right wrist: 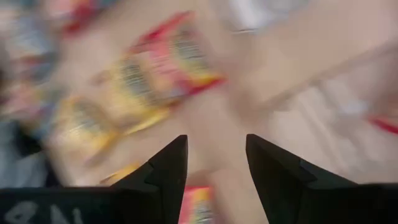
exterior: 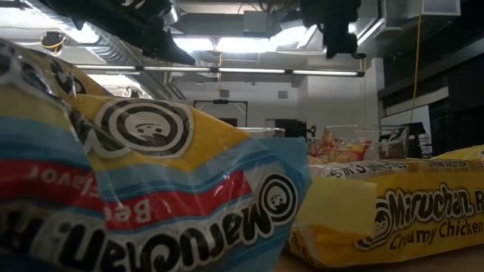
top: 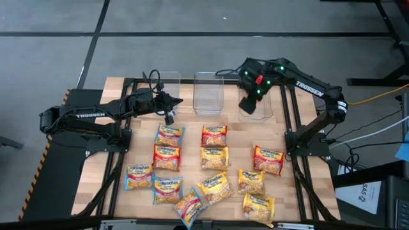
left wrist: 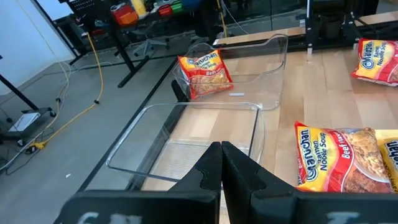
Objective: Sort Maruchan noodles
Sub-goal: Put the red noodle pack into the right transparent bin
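Right claw point(top: 250, 102) hanging open and empty over the right bin point(top: 257, 114), probably dropping packets there; left claw point(top: 170, 117) sitting closed by the left bin point(left wrist: 186, 146); Maruchan noodles point(top: 211, 172) lying spread across the tabletop point(top: 300, 185), waiting

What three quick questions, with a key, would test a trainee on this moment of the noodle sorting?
1. True or false: the left gripper is open.
2. Which bin does the right gripper hover over? A. the left-hand bin; B. the middle bin; C. the right-hand bin.
3. How many clear bins stand along the table's far edge?

Key: 1. False, its fingers are shut together. 2. C. 3. Three.
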